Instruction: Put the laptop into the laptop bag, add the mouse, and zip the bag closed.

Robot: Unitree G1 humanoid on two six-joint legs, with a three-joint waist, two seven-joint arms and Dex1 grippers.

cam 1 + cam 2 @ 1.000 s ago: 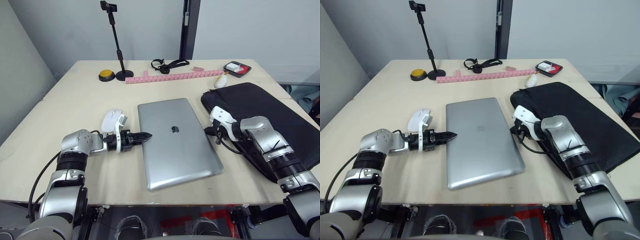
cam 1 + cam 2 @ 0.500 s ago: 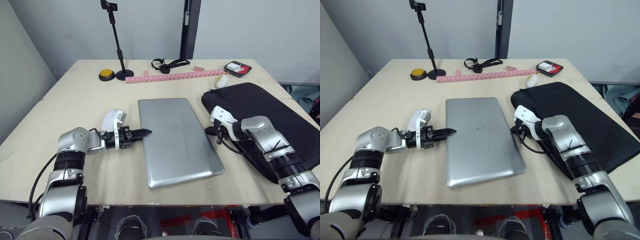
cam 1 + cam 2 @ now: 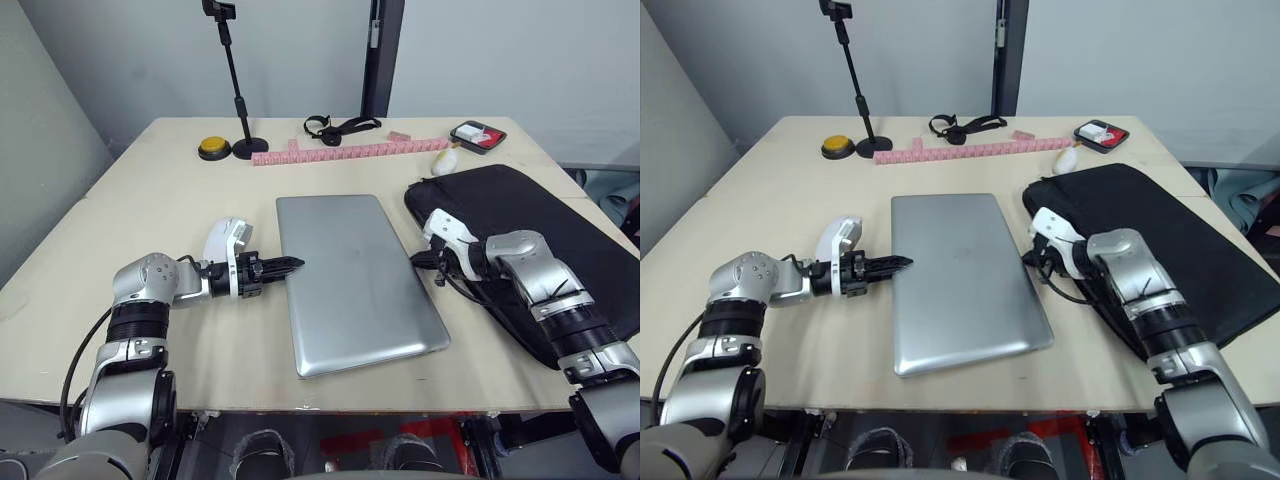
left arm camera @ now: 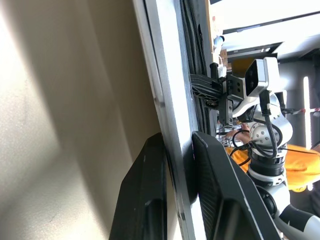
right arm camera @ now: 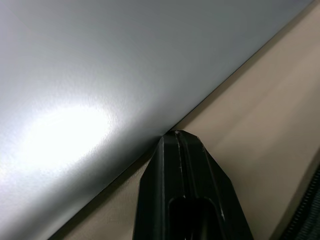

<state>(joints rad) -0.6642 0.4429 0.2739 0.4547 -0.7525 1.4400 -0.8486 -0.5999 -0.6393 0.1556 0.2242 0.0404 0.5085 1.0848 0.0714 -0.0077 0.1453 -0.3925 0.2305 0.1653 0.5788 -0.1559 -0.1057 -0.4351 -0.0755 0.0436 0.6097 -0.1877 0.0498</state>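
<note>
The silver-grey laptop (image 3: pixel 355 275) lies in the middle of the table, its left edge lifted a little. My left gripper (image 3: pixel 291 265) is at the laptop's left edge; in the left wrist view its two fingers (image 4: pixel 145 200) are shut on that thin edge (image 4: pixel 167 100). My right gripper (image 3: pixel 417 262) is shut, with its tip (image 5: pixel 177 137) pressed against the laptop's right edge. The white mouse (image 3: pixel 224 240) sits just behind my left wrist. The black laptop bag (image 3: pixel 545 235) lies flat to the right of the laptop, under my right forearm.
Along the table's far side stand a black phone stand (image 3: pixel 238 90), a yellow button (image 3: pixel 212 150), a pink strip (image 3: pixel 340 152), a black strap (image 3: pixel 340 127), a red and black item (image 3: pixel 475 135) and a small white plush toy (image 3: pixel 443 160).
My left gripper has risen at the laptop's left edge. The laptop has shifted a little and its dark logo no longer shows. The right gripper has stayed put.
</note>
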